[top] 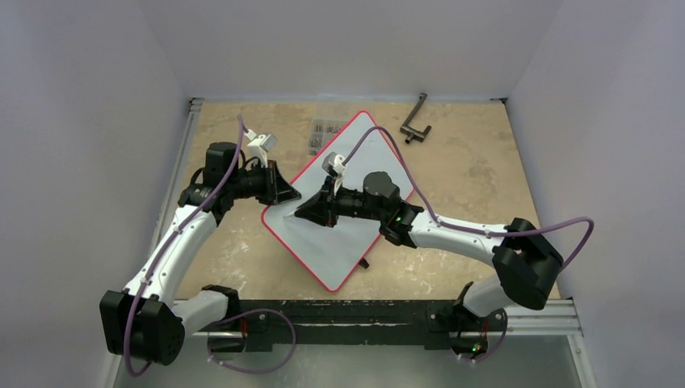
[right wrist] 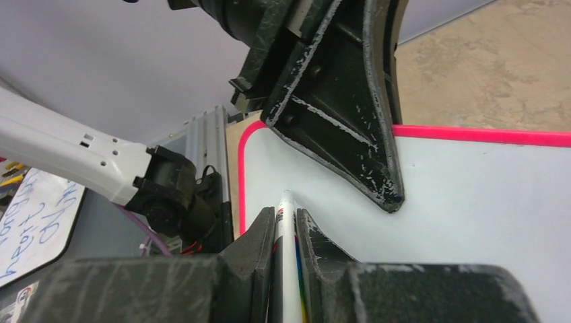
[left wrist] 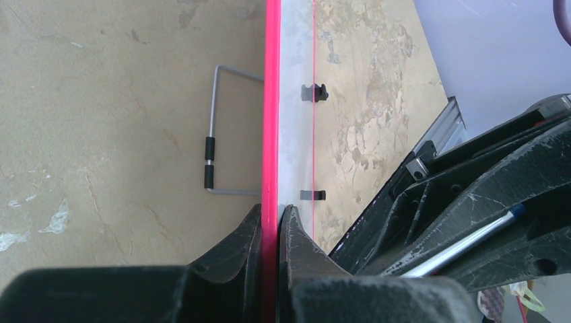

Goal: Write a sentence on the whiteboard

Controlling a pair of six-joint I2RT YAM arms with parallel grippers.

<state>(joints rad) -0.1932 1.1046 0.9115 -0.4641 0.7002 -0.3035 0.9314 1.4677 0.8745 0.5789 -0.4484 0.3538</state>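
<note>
My right gripper [right wrist: 285, 215] is closed on a white marker [right wrist: 285, 202]. The barrel is pinched between both fingers and the tip points forward past them. Just under the tip is the whiteboard [top: 335, 246]. Its face looks blank where I can see it, so I judge that the sentence is not yet begun. I cannot tell whether the tip already touches the face.

The whiteboard sits like a diamond in front of my two bases, with its long axis going from near-left to far-right. The marker points toward its left corner, obliquely to this axis. Just beyond that corner my left gripper [left wrist: 273, 210] is clamped on the red rim, one finger on each face.

The right arm is therefore the writing one. The free face lies mostly to the right of the tip and farther along the long axis, so I think the strokes must travel that way.

A wire stand [left wrist: 213, 114] shows just beside the whiteboard's rim. Past its far corner, well apart, lies a black angled tool [top: 415, 121].
</note>
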